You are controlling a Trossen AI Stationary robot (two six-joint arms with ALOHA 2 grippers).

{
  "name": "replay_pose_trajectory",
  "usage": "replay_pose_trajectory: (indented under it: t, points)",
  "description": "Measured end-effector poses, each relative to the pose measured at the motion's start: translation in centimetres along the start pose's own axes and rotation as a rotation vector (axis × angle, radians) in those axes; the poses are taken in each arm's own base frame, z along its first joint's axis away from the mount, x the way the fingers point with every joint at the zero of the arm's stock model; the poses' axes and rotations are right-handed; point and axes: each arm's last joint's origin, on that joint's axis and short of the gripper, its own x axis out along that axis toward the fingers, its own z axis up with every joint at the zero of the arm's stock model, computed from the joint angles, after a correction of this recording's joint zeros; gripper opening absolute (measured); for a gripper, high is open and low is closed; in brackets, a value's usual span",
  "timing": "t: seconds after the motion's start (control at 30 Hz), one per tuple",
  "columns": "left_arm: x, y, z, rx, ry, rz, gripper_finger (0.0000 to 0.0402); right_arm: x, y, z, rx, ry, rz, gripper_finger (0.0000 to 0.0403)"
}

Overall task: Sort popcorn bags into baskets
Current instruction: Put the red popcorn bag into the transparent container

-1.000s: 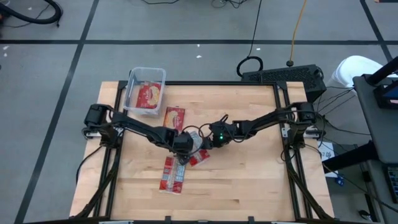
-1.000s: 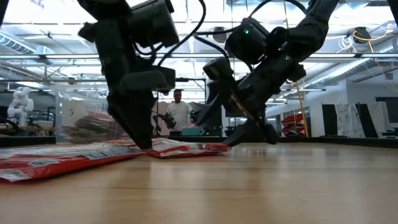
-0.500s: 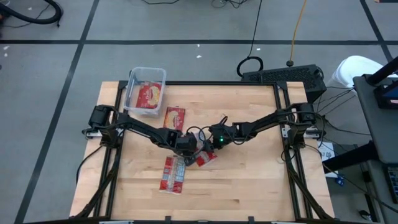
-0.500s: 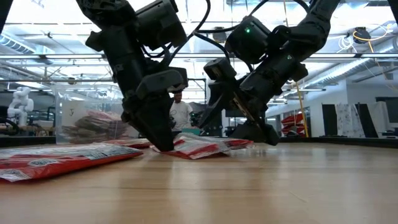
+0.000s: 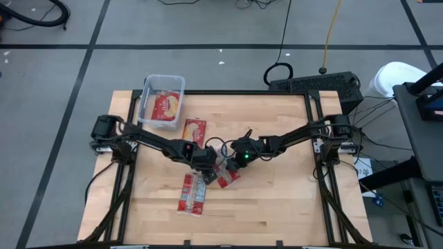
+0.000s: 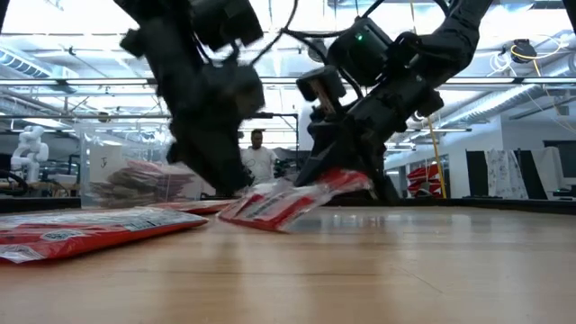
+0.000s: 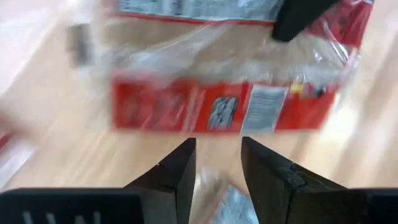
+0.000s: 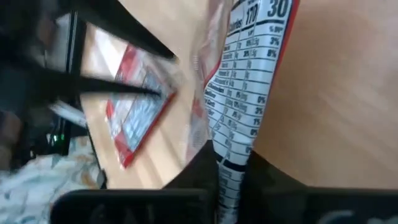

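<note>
At the middle of the wooden tabletop (image 5: 277, 200) the two arms meet over a red popcorn bag (image 6: 292, 200). The right claw (image 5: 232, 164) is pressed together on one edge of that bag; the right wrist view shows the packet's nutrition panel (image 8: 245, 81) pinched between its dark fingers. In the low view the held end is lifted, so the bag slopes down to its other end at the tabletop. The left claw (image 5: 201, 164) is just beside it, its fingers (image 7: 177, 174) partly spread with nothing between them, pointing at the same bag from the other side.

One more bag lies flat nearer the front edge. Another bag (image 5: 194, 130) lies flat towards the back, just beside the clear basket (image 5: 148, 88) at the back left corner, which holds a stack of bags, the top one with its popcorn picture up. A person (image 6: 259, 162) stands in the room beyond the tabletop.
</note>
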Motion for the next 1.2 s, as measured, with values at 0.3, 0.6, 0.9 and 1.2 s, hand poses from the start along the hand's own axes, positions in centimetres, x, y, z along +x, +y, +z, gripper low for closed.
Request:
replay_pose_trajectory:
  t: [0.3,0.6,0.9,1.2]
  points:
    - [-7.6,-0.3,0.5,-0.117,-0.148,-0.071,0.0131,-4.1,2.2,0.3,-0.166,-0.038,-0.011,0.0022]
    - [-13.0,0.1,1.2,-0.212,-0.387,-0.131,0.0131,-10.8,5.9,-1.3,-0.499,-0.194,-0.009,0.0011]
    - [-17.6,0.4,2.4,-0.391,-0.555,-0.367,0.0131,-15.6,8.9,-3.6,-1.133,-0.398,0.002,0.0014]
    - [-22.2,0.7,1.9,-0.67,-0.63,-0.645,0.0131,-17.6,12.1,-5.3,-1.835,-0.679,-0.282,0.0015]
